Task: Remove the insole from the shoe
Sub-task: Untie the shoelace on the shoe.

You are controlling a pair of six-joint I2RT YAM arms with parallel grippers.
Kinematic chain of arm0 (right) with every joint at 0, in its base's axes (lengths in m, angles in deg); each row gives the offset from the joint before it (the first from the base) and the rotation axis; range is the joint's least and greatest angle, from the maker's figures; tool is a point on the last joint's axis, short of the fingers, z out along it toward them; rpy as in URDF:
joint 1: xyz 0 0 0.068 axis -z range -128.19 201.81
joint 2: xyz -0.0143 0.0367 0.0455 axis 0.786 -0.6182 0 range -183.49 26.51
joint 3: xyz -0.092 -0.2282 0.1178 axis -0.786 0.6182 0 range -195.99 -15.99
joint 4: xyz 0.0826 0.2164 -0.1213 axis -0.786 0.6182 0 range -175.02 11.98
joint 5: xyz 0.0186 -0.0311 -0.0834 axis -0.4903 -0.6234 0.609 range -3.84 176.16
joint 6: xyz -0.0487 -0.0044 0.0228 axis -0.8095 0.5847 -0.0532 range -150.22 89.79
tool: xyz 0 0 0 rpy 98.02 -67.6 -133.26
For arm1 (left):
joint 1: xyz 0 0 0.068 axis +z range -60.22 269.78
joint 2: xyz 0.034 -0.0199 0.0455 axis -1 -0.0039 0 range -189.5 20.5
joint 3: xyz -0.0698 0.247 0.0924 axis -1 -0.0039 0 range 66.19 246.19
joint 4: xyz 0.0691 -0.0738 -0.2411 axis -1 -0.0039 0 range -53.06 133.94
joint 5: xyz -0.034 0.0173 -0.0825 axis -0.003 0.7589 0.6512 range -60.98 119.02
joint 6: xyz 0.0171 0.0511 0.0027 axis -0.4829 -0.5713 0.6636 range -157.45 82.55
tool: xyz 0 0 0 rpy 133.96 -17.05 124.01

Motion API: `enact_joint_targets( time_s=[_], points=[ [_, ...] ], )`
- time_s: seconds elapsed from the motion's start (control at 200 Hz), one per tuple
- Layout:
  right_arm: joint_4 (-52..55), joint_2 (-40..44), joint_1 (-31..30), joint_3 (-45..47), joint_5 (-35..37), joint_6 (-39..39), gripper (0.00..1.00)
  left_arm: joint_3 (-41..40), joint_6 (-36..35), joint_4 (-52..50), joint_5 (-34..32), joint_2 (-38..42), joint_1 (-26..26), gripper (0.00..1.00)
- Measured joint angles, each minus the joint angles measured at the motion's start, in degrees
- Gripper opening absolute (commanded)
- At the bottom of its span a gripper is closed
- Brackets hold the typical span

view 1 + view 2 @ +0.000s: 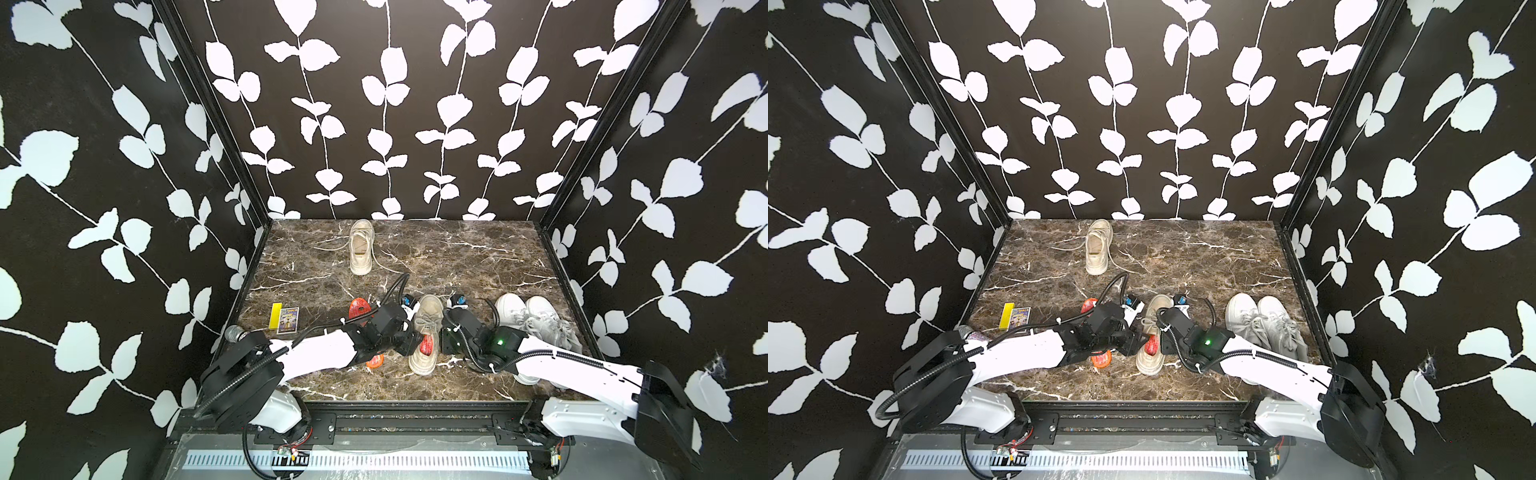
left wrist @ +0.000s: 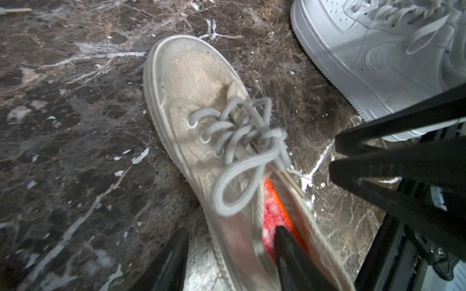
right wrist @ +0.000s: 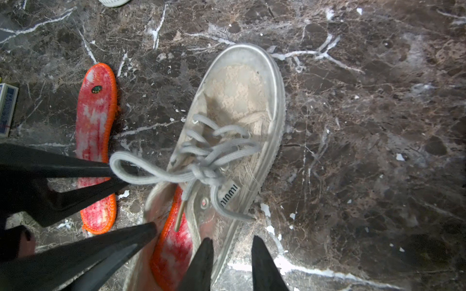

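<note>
On the marbled worktop [image 1: 478,257] a pair of white sneakers [image 1: 513,311] stands just beside the right arm; a second beige shoe [image 1: 360,249] with trailing laces lies far back; a yellow block [image 1: 275,316] and a small printed box [image 1: 288,320] sit together at the left. A loose insole [image 3: 97,113], red with an orange rim, lies flat just beside the shoe [image 1: 429,311], partly under the left arm in both top views. The shoe's grey lace bow [image 3: 201,171] sprawls across its mouth, with one loop against a finger of the left gripper and one lace tip lying on the insole [image 3: 174,247] inside. That insole, red and orange-edged too, lies in the heel half of the shoe, its front hidden under tongue and laces. The shoe stands upright between the two grippers, toe toward the back wall. The left gripper [image 2: 232,231] meets the heel opening with its jaws parted wide; one is over the shoe's opening, above the insole; the other is outside the side wall and apart from it, so nothing is clenched. The right gripper [image 3: 230,239] stands at the shoe's opposite side with its jaws set narrow; one is over the upper near the collar, the other over the worktop just outside the sole rim; whether they pinch that wall I cannot tell.
</note>
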Motion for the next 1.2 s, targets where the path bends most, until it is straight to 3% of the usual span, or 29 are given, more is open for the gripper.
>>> enact_joint_targets(
  time_s=[0.18, 0.786, 1.201],
  points=[
    [-0.55, -2.36, 0.07, -0.5, -0.11, -0.96, 0.28, 1.9, 0.57, -0.48, -0.81, -2.49, -0.46, 0.54],
    [-3.72, -9.05, 1.27, -3.17, -1.49, -3.85, 0.27, 6.6, 1.73, -2.54, -4.74, -8.13, -0.5, 0.22],
    [-2.89, -11.52, 1.55, -4.39, -0.11, -4.79, 0.01, 6.6, 2.25, -2.73, -6.97, -8.17, -0.57, 0.07]
  ],
)
